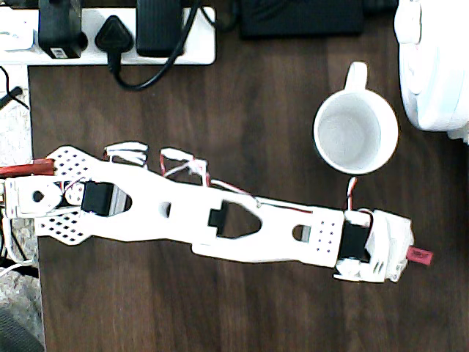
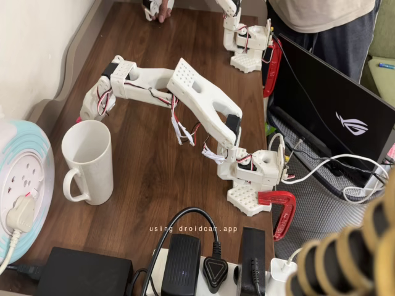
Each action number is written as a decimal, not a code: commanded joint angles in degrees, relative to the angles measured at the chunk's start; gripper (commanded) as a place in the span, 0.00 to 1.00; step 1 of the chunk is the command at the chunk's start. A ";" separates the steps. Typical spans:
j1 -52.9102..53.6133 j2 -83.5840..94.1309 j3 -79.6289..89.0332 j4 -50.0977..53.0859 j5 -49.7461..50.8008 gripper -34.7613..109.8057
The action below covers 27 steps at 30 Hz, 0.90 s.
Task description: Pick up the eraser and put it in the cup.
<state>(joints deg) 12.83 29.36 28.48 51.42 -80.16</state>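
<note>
- The table (image 1: 220,308) is dark brown wood with a visible grain; in the fixed view its far edge runs along a pale wall (image 2: 37,49).
- The white arm (image 1: 242,220) stretches across the table from its base at the left of the overhead view, where a red clamp (image 2: 279,213) fixes it to the table edge.
- The gripper (image 1: 399,253) sits at the right end of the arm, below and slightly right of the cup (image 1: 356,133) in the overhead view, well apart from it.
- The eraser (image 1: 421,255) pokes out as a small pink-red tab from the gripper's tip, so the fingers seem closed on it; how firmly I cannot tell.
- The cup stands upright on the wood, its handle pointing to the top of the overhead view, its pale inside bare.
- A round white and pale-blue extension reel (image 2: 21,179) lies just beside the cup.
- A white power strip (image 1: 110,37) with black plugs lies along the table's edge, next to a black power brick (image 2: 80,271).
- In the fixed view, a dark laptop (image 2: 333,117) stands off the table's right side, with a person (image 2: 321,24) behind it.
</note>
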 commanded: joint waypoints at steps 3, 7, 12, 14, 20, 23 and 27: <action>1.67 1.67 -2.81 1.23 -0.35 0.37; 1.49 1.32 -3.69 0.18 -0.62 0.36; 1.14 -1.32 -7.73 -0.35 -1.23 0.36; 1.05 -2.20 -8.44 -1.23 -2.37 0.36; 0.00 -3.08 -9.14 -2.55 -4.39 0.33; -0.09 -3.43 -9.76 -2.55 -5.01 0.30; -0.35 -3.60 -10.02 -2.72 -5.89 0.25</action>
<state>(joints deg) 12.13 24.08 20.65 50.45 -84.99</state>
